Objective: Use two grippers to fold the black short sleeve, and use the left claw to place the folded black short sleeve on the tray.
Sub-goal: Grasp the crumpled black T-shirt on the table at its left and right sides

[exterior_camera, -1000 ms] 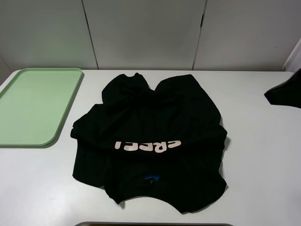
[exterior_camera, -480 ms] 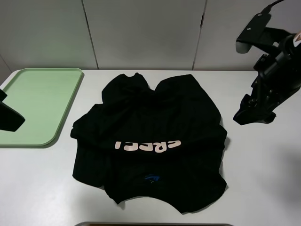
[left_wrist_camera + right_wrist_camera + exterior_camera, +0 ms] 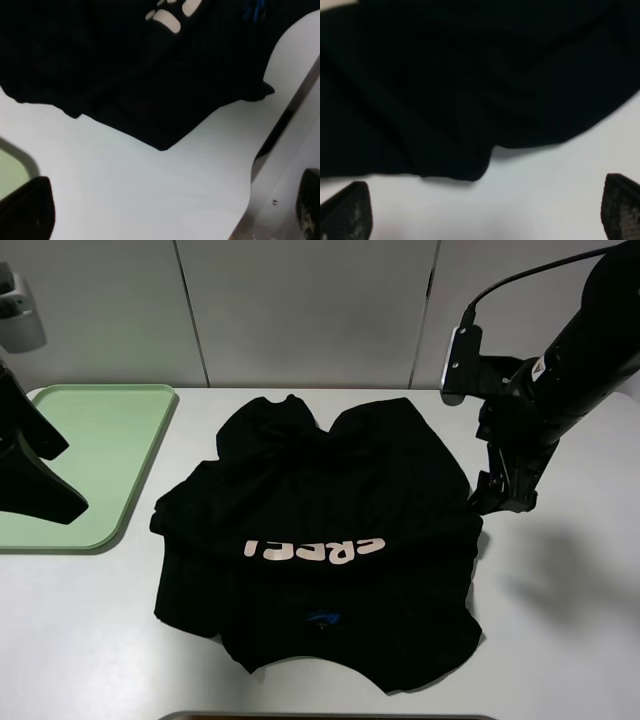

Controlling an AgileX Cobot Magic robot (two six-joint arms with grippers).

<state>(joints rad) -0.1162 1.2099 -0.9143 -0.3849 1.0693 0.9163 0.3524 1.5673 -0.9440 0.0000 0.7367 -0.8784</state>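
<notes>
Where visible, white table [image 3: 560, 640] below pale wall panels [image 3: 300, 310].

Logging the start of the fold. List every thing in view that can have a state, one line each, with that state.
black short sleeve: lying rumpled on the table, partly doubled over, not held.
tray: flat on the table, nothing on its visible part.
left hand: open, holding nothing, above the table between tray and short sleeve.
right hand: open, holding nothing, at the short sleeve's edge.
</notes>
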